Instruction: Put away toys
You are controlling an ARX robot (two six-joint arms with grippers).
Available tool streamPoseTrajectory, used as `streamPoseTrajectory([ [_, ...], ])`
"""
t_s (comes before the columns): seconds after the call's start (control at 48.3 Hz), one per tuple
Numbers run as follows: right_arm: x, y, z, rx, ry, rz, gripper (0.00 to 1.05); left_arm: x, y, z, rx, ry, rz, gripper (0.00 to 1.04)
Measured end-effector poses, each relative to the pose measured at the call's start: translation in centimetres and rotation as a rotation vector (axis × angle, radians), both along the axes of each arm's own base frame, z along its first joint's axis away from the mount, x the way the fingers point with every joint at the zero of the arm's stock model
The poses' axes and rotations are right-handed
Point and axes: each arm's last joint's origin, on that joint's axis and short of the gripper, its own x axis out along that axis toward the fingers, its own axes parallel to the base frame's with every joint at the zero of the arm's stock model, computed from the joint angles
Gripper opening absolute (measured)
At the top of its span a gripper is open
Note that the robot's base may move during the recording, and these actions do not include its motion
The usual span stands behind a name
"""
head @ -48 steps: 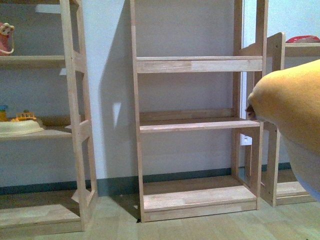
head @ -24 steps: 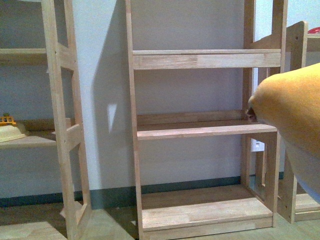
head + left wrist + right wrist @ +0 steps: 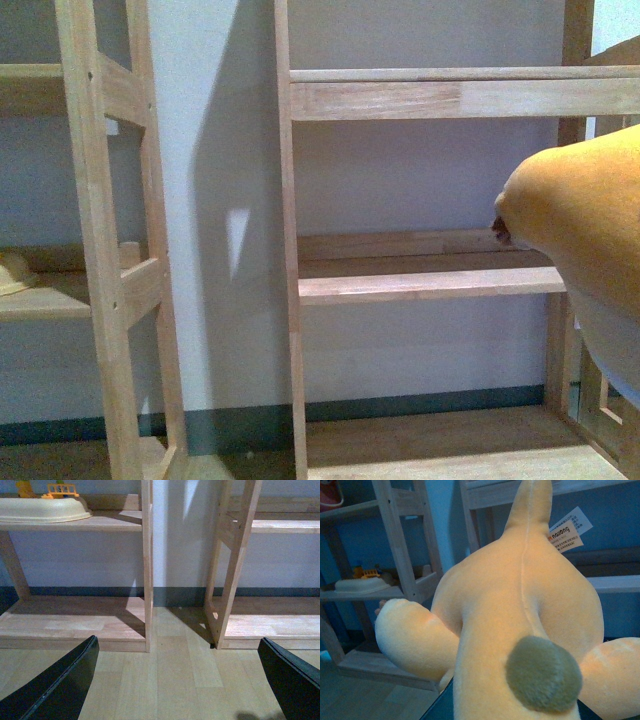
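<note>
Pale wooden shelving units [image 3: 288, 250] are standing against a white wall [image 3: 220, 150], filling the front view. At the right edge, the soft yellow-orange plush animal with a tapering tail is hanging in the air level with the bare middle board [image 3: 430, 285], probably being brought there for putting away. It is crowding the right wrist view, its paper tag [image 3: 567, 532] dangling. The right gripper is lying hidden beneath it, so its grip cannot be told. The left gripper [image 3: 177, 641] is spreading its black fingers [image 3: 60, 680] wide around nothing, low over the plank floor [image 3: 175, 690], seemingly keeping clear. Against a second ago, the shelves are looming larger and the neighbouring unit's cream basin [image 3: 12, 272] is slipping toward the edge, while the plush is keeping its place in frame.
</note>
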Motion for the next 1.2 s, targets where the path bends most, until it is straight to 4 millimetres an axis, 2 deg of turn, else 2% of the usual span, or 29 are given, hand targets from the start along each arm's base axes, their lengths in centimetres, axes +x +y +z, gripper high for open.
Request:
streamPoseTrajectory([
  [1.2,0.01,0.0,0.0,0.0,0.0,-0.001,0.2,0.0,0.0,0.0,0.0,0.0,0.0,0.99],
])
